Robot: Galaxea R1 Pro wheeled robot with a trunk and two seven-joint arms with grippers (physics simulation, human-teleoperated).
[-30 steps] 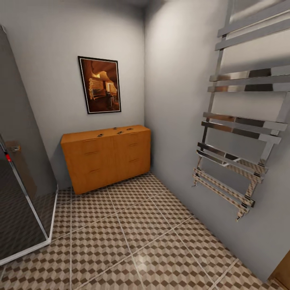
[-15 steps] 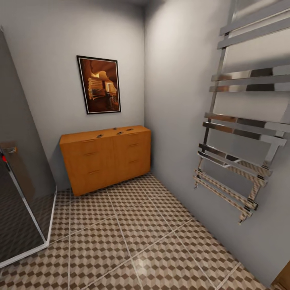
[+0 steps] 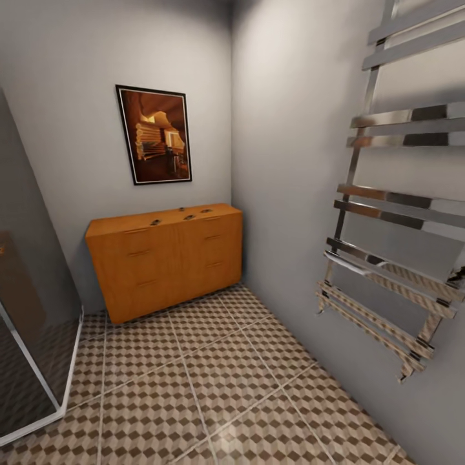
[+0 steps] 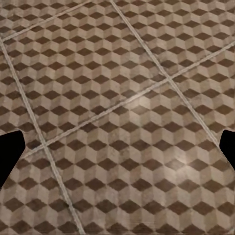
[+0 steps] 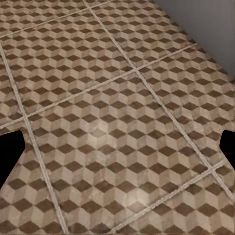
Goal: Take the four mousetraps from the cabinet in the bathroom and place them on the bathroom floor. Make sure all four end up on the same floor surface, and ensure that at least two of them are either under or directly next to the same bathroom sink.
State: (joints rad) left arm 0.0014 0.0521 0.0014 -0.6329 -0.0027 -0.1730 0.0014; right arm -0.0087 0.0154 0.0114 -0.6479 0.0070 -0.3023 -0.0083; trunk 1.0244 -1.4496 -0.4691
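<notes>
The orange-brown cabinet (image 3: 165, 265) stands against the far wall in the corner. Several small dark-and-brown mousetraps lie on its top: one toward the left (image 3: 155, 222), two in the middle (image 3: 189, 217), one behind the other, and one toward the right (image 3: 206, 210). The cube-patterned bathroom floor (image 3: 213, 381) stretches from me to the cabinet. My left gripper (image 4: 117, 152) hangs open over bare tiles, and my right gripper (image 5: 117, 152) is also open above the floor; each has dark fingertips (image 4: 10, 152) (image 5: 10, 152) far apart at the frame edges. The sink is out of view.
A chrome towel rail (image 3: 400, 213) sticks out from the right wall at arm height. A glass shower enclosure (image 3: 26, 336) with a white base bounds the left. A framed picture (image 3: 155, 135) hangs above the cabinet. Open tiled floor lies between the two.
The whole head view has shifted: the camera has moved nearer the cabinet, which now sits a little further left and looks slightly larger. The mousetraps have not moved.
</notes>
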